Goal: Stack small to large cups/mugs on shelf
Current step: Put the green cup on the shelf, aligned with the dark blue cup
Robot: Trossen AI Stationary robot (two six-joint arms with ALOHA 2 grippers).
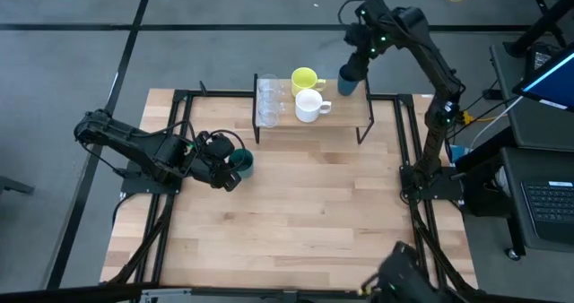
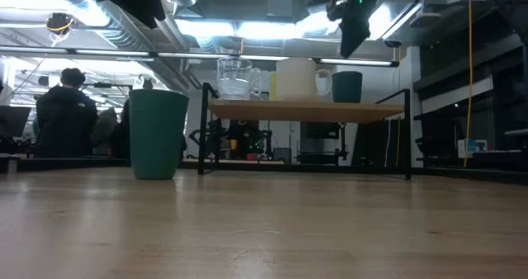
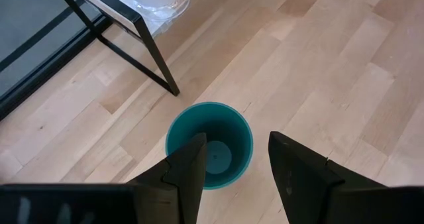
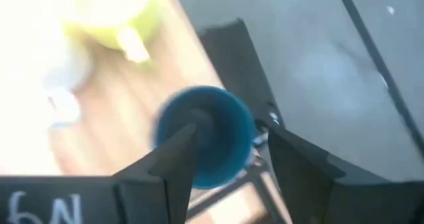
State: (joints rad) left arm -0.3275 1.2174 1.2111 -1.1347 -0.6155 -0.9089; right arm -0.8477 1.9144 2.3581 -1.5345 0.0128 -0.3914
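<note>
High view. The small raised shelf with a light wood top and thin black legs [image 1: 345, 115] stands at the upper centre of the wooden table [image 1: 296, 222]. On it, from left to right: two clear transparent cups [image 1: 268, 101], a yellow mug [image 1: 304, 77] with a white mug [image 1: 310, 106] just in front of it, and, at the shelf's right end, a dark navy cup [image 1: 348, 79]. The right tool [image 1: 356, 59] hangs directly over the navy cup. At centre left of the frame the left tool [image 1: 231, 167] is still, well above the taller teal-green cup [image 1: 241, 163], which stands on the table, apart from the shelf.

Low view. The teal-green cup [image 2: 157, 134] stands upright on the table at left; the navy cup [image 2: 347, 87] rests upright on the shelf top [image 2: 305, 110], the right tool [image 2: 353, 23] above it.

Left wrist view. The left tool's fingers [image 3: 188, 174] are spread, one over the teal-green cup's [image 3: 209, 144] rim and one outside its wall; nothing is gripped.

Right wrist view. The right tool's fingers [image 4: 180, 159] are parted about the navy cup [image 4: 205, 134], released.

Step in hand, as judged: the navy cup is placed and the teal-green cup stands free on the table.
</note>
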